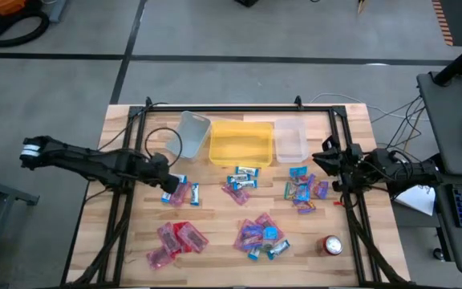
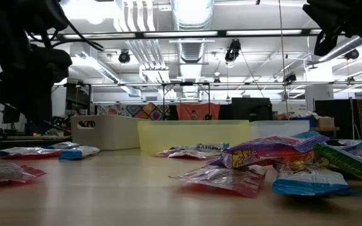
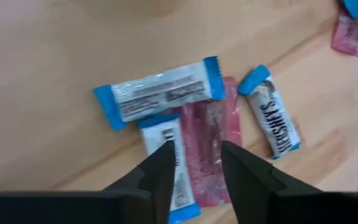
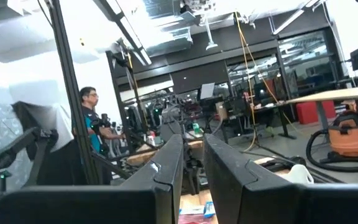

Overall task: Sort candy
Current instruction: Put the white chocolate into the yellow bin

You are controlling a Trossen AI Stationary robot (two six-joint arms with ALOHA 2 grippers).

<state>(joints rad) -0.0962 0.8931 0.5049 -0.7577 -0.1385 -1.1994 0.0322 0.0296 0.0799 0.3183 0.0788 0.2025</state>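
Over the table's left side, the left gripper [image 3: 194, 163] hangs slightly open and empty above a red-pink candy [image 3: 211, 146] lying between blue-and-white pieces [image 3: 160, 92], while the right gripper [image 1: 327, 163] waits at the right edge, fingers narrowly parted, empty.

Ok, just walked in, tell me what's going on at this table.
A two-armed robot is sorting candy. The left gripper is open, poised over a pink candy lying among blue-and-white candies near the table's left side. The right gripper hangs raised by the right edge, holding nothing. Other candy piles lie loose on the wooden table. The clear bin, yellow bin and grey bin at the back look empty.
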